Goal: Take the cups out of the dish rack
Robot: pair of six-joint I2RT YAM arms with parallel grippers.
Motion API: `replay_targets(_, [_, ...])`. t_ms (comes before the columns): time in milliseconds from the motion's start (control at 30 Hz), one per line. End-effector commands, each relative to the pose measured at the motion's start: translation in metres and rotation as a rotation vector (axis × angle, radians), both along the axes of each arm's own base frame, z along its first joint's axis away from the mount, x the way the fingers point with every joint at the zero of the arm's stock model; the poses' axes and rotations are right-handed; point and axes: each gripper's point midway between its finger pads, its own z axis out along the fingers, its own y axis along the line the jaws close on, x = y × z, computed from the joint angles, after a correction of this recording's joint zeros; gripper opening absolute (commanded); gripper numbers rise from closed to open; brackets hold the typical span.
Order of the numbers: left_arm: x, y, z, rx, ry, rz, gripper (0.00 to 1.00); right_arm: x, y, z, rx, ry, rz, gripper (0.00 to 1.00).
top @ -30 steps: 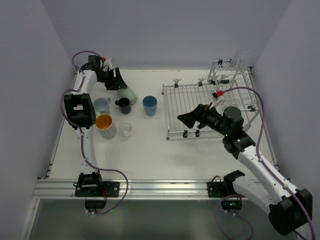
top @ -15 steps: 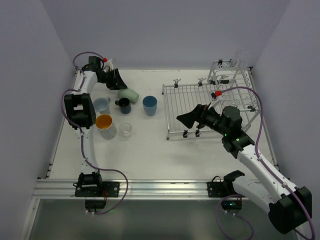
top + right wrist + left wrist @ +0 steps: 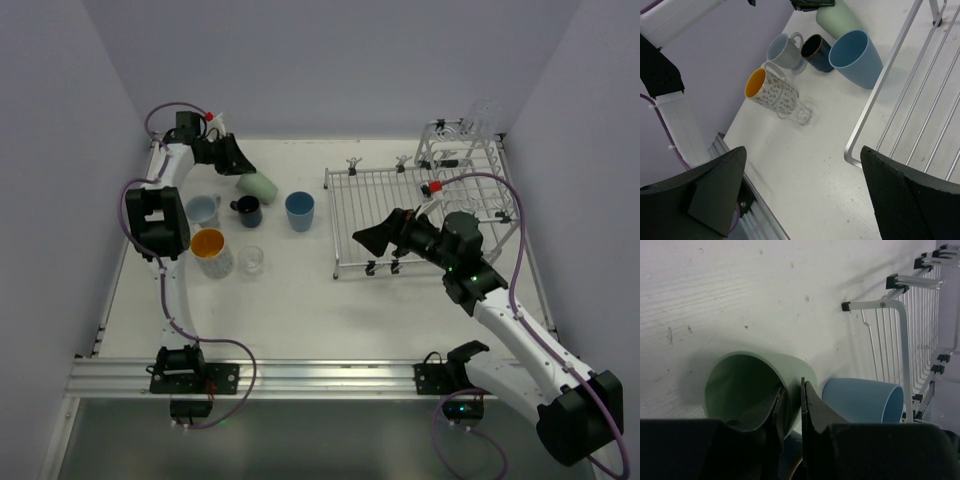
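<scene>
The left claw (image 3: 793,386) was pinching the rim of the pale green cup (image 3: 747,390), with one finger inside the mouth and the other pressed against the outside wall. That cup was tipped on its side at the far left of the table (image 3: 300,300), its mouth toward the claw. From where I stood I could not tell whether it rested on the surface.

Just beside it stood the blue tumbler (image 3: 299,210). Near that were the dark blue mug (image 3: 248,210), a pale blue mug (image 3: 203,209), the patterned cup (image 3: 210,249) with its orange inside, and a clear glass (image 3: 252,260). All of these were grouped on the table to the left of the dish rack (image 3: 400,200).

A second clear glass (image 3: 487,113) showed faintly at the rack's raised far end. The right claw (image 3: 372,238) hung over the rack's near left corner, its fingers spread wide apart.
</scene>
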Motion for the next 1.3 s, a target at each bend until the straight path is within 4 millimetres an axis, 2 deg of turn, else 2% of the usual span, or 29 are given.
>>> replay_targets(0, [0.012, 0.000, 0.044, -0.007, -0.131, 0.019, 0.00, 0.001, 0.001, 0.007, -0.005, -0.038, 0.004, 0.99])
replay_targets(67, [0.013, -0.002, 0.052, -0.014, -0.143, 0.029, 0.00, 0.002, 0.002, 0.006, -0.005, -0.033, 0.006, 0.99])
replay_targets(100, [0.014, -0.002, 0.065, -0.009, -0.179, 0.035, 0.00, 0.002, 0.002, 0.006, -0.003, -0.034, 0.007, 0.99])
replay_targets(167, [0.014, -0.007, 0.073, -0.001, -0.201, 0.035, 0.00, 0.002, 0.002, 0.006, -0.003, -0.035, 0.008, 0.99])
replay_targets(267, [0.010, -0.018, 0.101, 0.039, -0.271, 0.034, 0.00, 0.002, 0.002, 0.005, -0.004, -0.032, 0.005, 0.99])
replay_targets(333, [0.011, -0.019, 0.112, 0.081, -0.307, 0.058, 0.00, 0.002, 0.002, 0.005, -0.004, -0.032, 0.005, 0.99])
replay_targets(367, [0.006, -0.032, 0.127, 0.095, -0.346, 0.042, 0.00, 0.002, 0.002, 0.005, -0.004, -0.032, 0.007, 0.99])
replay_targets(467, [0.004, -0.043, 0.142, 0.157, -0.398, 0.055, 0.00, 0.002, 0.002, 0.006, -0.003, -0.035, 0.007, 0.99])
replay_targets(500, [0.004, -0.042, 0.142, 0.190, -0.396, 0.073, 0.00, 0.001, 0.003, 0.005, -0.002, -0.032, 0.010, 0.99])
replay_targets(567, [0.002, -0.056, 0.145, 0.239, -0.423, 0.055, 0.00, 0.001, 0.003, 0.006, -0.001, -0.035, 0.010, 0.99])
replay_targets(600, [0.004, -0.053, 0.144, 0.292, -0.418, 0.083, 0.00, 0.001, 0.002, 0.006, -0.002, -0.036, 0.008, 0.99])
replay_targets(633, [-0.001, -0.068, 0.141, 0.321, -0.427, 0.054, 0.00, 0.001, 0.002, 0.006, -0.002, -0.036, 0.007, 0.99])
replay_targets(700, [-0.004, -0.073, 0.135, 0.401, -0.424, 0.063, 0.00, 0.002, 0.002, 0.005, -0.004, -0.038, 0.006, 0.99])
replay_targets(733, [-0.011, -0.088, 0.137, 0.428, -0.444, 0.038, 0.00, 0.002, 0.002, 0.005, -0.006, -0.038, 0.004, 0.99])
replay_targets(800, [-0.015, -0.091, 0.151, 0.496, -0.485, 0.074, 0.00, 0.003, 0.001, 0.005, -0.008, -0.038, 0.000, 0.99])
replay_targets(833, [-0.022, -0.105, 0.159, 0.508, -0.512, 0.063, 0.00, 0.003, 0.002, 0.005, -0.008, -0.038, 0.000, 0.99])
replay_targets(900, [-0.028, -0.107, 0.186, 0.557, -0.577, 0.106, 0.00, 0.004, 0.002, 0.003, -0.010, -0.033, 0.000, 0.99])
replay_targets(967, [-0.042, -0.122, 0.212, 0.557, -0.644, 0.098, 0.00, 0.004, 0.002, 0.003, -0.010, -0.033, 0.000, 0.99])
replay_targets(1000, [-0.043, -0.116, 0.217, 0.602, -0.654, 0.142, 0.00, 0.004, 0.002, 0.002, -0.011, -0.031, 0.000, 0.99])
replay_targets(1033, [-0.052, -0.126, 0.220, 0.617, -0.672, 0.130, 0.00, 0.004, 0.002, 0.004, -0.010, -0.033, 0.000, 0.99])
replay_targets(1067, [-0.060, -0.127, 0.234, 0.620, -0.698, 0.145, 0.00, 0.005, 0.002, 0.003, -0.009, -0.032, -0.003, 0.99])
replay_targets(1100, [-0.065, -0.126, 0.227, 0.646, -0.691, 0.147, 0.00, 0.004, 0.002, 0.004, -0.011, -0.036, -0.003, 0.99])
replay_targets(1133, [-0.075, -0.135, 0.228, 0.641, -0.699, 0.128, 0.00, 0.004, 0.002, 0.003, -0.012, -0.034, -0.004, 0.99])
replay_targets(1167, [-0.083, -0.135, 0.237, 0.635, -0.715, 0.137, 0.00, 0.005, 0.001, 0.003, -0.012, -0.035, -0.007, 0.99])
replay_targets(1200, [-0.088, -0.137, 0.230, 0.641, -0.703, 0.122, 0.00, 0.005, 0.002, 0.004, -0.013, -0.036, -0.006, 0.99])
replay_targets(1267, [-0.104, -0.146, 0.230, 0.621, -0.698, 0.093, 0.00, 0.005, 0.001, 0.004, -0.012, -0.038, -0.009, 0.99])
